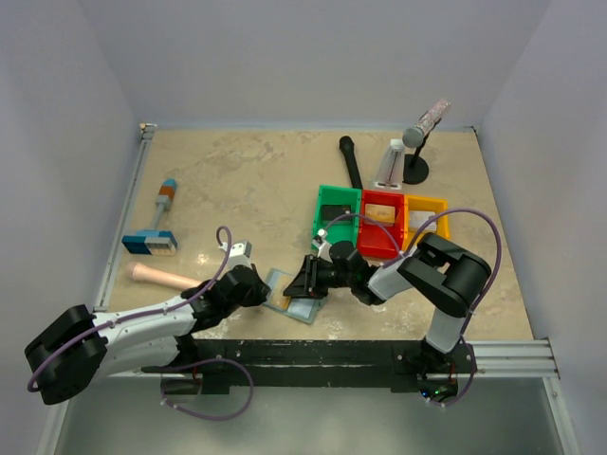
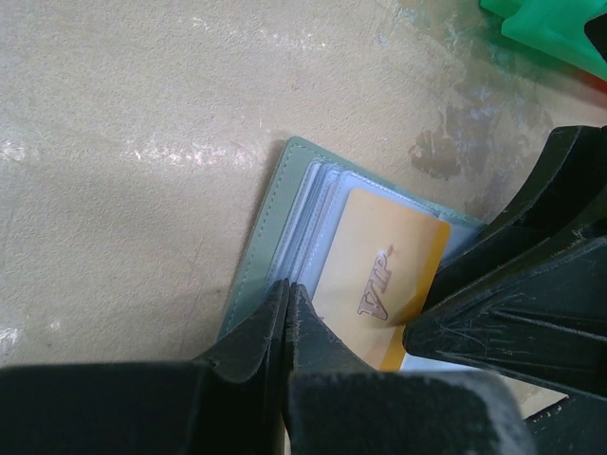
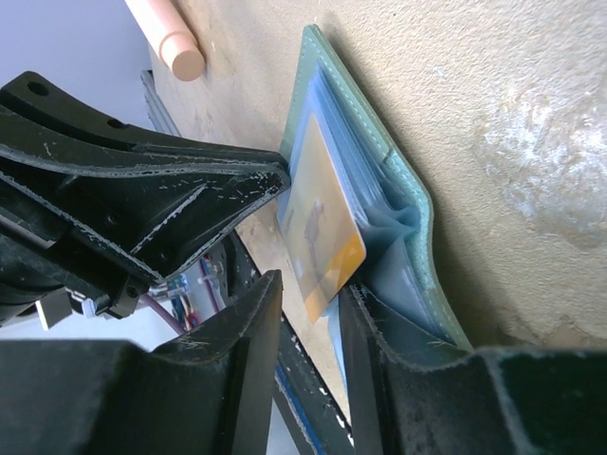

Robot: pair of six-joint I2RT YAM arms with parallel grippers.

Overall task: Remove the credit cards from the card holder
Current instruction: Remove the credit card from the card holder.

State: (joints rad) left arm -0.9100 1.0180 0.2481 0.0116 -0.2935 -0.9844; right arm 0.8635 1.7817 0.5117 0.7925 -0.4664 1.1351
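Over the wallet (image 2: 256,256), right gripper (image 3: 311,289) narrowly straddles card (image 3: 318,218).

Bright, even light from above across the bench (image 1: 237,180), shadows soft and short. Left wrist view: pale sheen on the surface, left gripper's fingers (image 2: 237,379) dark and soft-focused up close.

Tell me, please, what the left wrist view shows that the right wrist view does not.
Left wrist only: the VIP lettering on the orange card, and a corner of a green bin. Right wrist only: the end of a peach rod, and the right gripper open around the card's corner. Both: the opened card holder on the table, the orange card in it, the left gripper shut at its sleeves.
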